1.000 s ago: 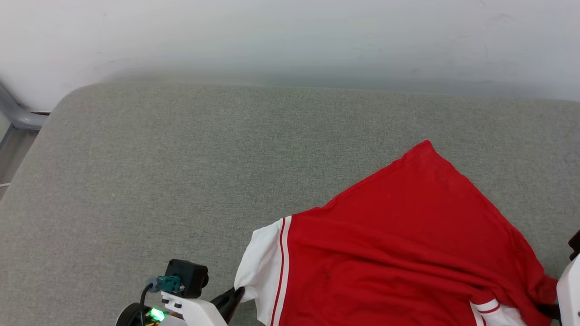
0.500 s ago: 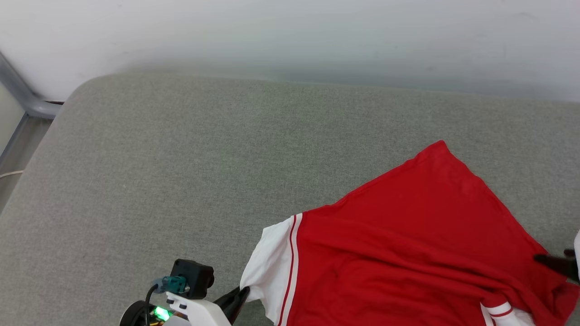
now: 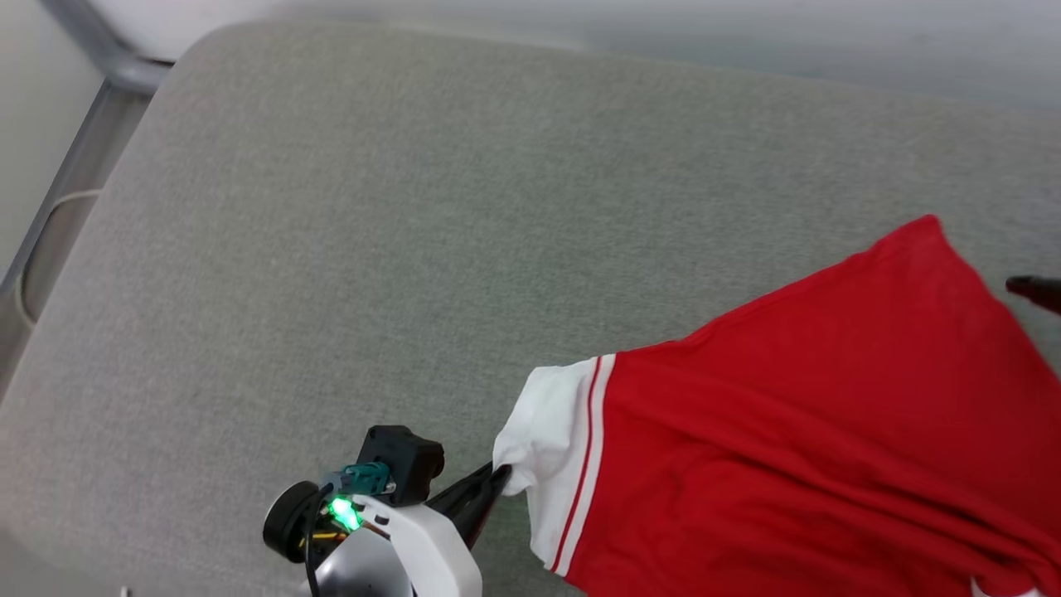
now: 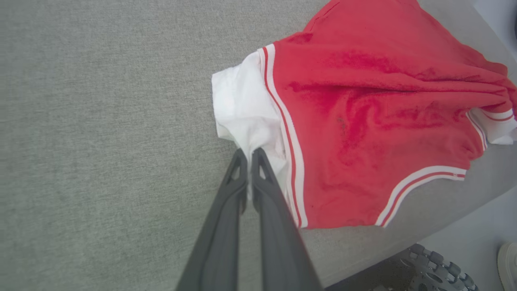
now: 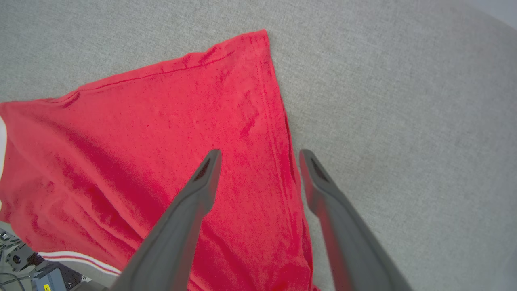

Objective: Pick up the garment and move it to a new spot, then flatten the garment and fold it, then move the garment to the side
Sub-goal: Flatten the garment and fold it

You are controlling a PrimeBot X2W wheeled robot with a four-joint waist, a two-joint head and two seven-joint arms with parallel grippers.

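Note:
The garment (image 3: 812, 431), a red shirt with a white sleeve (image 3: 547, 448) and red-white trim, lies rumpled on the grey cushion at the lower right. My left gripper (image 3: 496, 477) is shut on the sleeve's edge. In the left wrist view its fingertips (image 4: 248, 155) pinch white cloth of the garment (image 4: 363, 101). My right gripper (image 5: 260, 155) is open, its two fingers astride the right hem of the garment (image 5: 161, 133) with nothing gripped. One of its dark fingertips (image 3: 1036, 290) pokes in at the head view's right edge.
The grey fabric surface (image 3: 373, 249) stretches far to the left and back. A metal rail (image 3: 91, 41) and a cable (image 3: 41, 215) run past its left edge. The surface's near edge and a toothed wheel (image 4: 436, 266) appear below the garment.
My right gripper has opened, let go of the garment's lower right corner and moved up along its right edge. The head camera has shifted. The left gripper's hold on the sleeve is unchanged.

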